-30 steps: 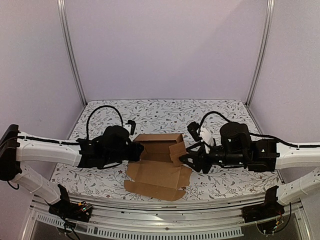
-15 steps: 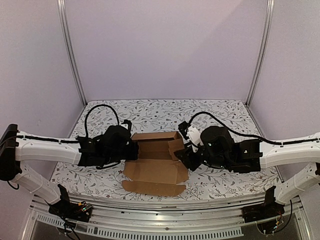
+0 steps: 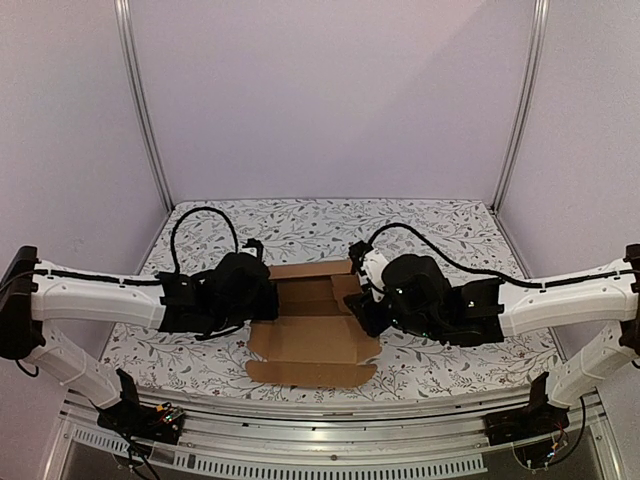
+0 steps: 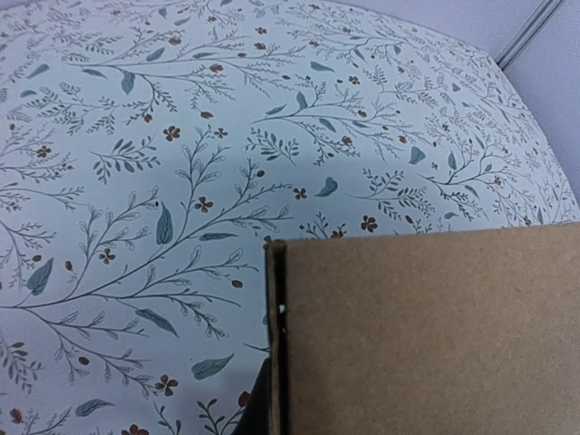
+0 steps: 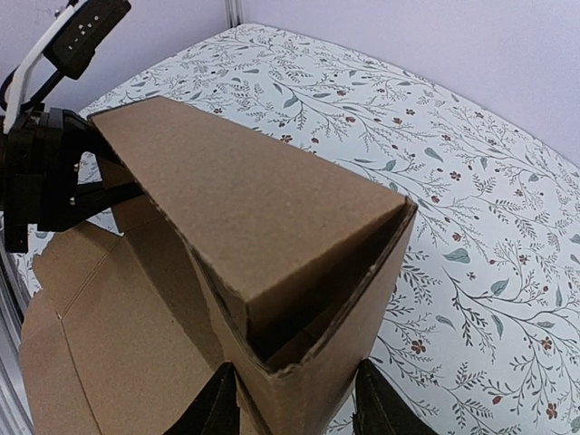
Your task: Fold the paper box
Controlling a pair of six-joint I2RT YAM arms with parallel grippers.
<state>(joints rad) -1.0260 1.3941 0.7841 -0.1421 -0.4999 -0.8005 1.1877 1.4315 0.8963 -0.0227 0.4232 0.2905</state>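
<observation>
The paper box (image 3: 312, 335) is plain brown cardboard lying half-formed on the flowered table, with its front flap flat toward me and its back wall raised. My left gripper (image 3: 268, 298) is at the box's left side wall. In the left wrist view that wall (image 4: 426, 335) fills the lower right, with one dark finger (image 4: 256, 410) against its outer face and the other finger hidden behind the cardboard. My right gripper (image 3: 356, 306) straddles the right side wall (image 5: 272, 236), which is folded over into a hollow wedge. Its fingers (image 5: 216, 406) are closing on the wedge from both sides.
The left arm's black wrist (image 5: 41, 168) shows beyond the box in the right wrist view. The flowered table cloth (image 3: 330, 225) stretches behind the box to the lilac back wall. Metal posts (image 3: 140, 100) stand at both rear corners.
My right arm has moved left to the box, and the right side flap now stands folded between its narrowing jaws. The box slid slightly left. The left arm barely moved.
</observation>
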